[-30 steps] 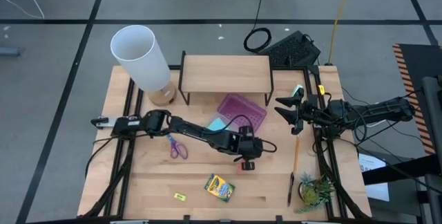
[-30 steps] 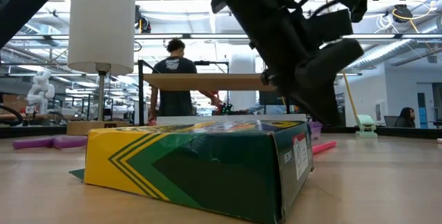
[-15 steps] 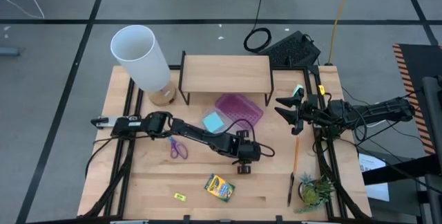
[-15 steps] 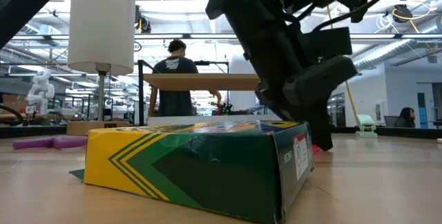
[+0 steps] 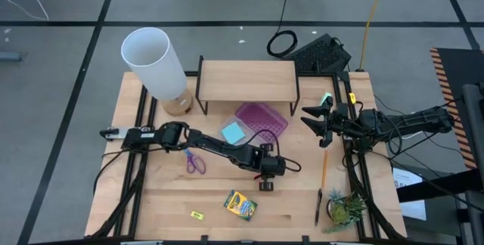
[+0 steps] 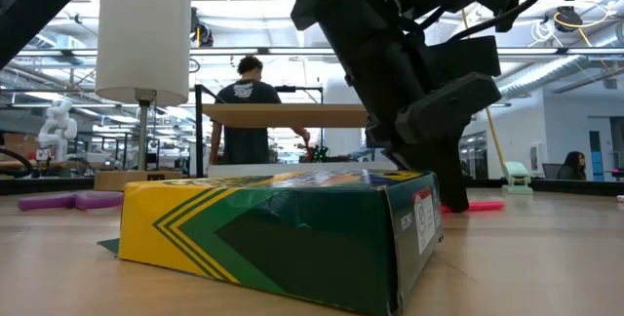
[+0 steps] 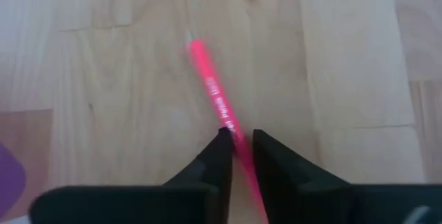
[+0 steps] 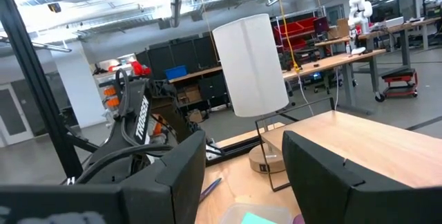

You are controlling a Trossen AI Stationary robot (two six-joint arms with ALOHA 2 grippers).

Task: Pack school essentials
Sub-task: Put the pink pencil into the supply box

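My left gripper (image 5: pixel 266 180) points down at the table's middle, its two fingers closed about a thin pink pen (image 7: pixel 214 92) that lies flat on the wood. The pen's end (image 6: pixel 478 205) shows beside the gripper in the low view. A yellow-green crayon box (image 5: pixel 240 204) lies flat near the front edge, with a tiny yellow piece (image 5: pixel 197 215) to its left. Purple-handled scissors (image 5: pixel 194 160) and a blue sticky-note pad (image 5: pixel 233 133) lie farther back. An orange pencil (image 5: pixel 324 171) and a black pen (image 5: pixel 318 206) lie at the right. My right gripper (image 5: pixel 314 120) hovers open at the right. My left gripper pinches the pink pen's shaft (image 7: pixel 227 124) between its two fingers. The fingers come from above, pointing down, and lie across the pen. The pen lies flat on the table, most of its length reaching out beyond the fingertips.
A clear case with a purple lid (image 5: pixel 261 118) sits behind the sticky-note pad. A wooden shelf (image 5: pixel 247 80) and a white lamp (image 5: pixel 155 63) stand at the back. A small potted plant (image 5: pixel 344 209) is at the front right corner.
My left gripper has gone a little toward the table's near left and down onto the wood at the pink pen. This has uncovered more of the blue sticky-note pad.
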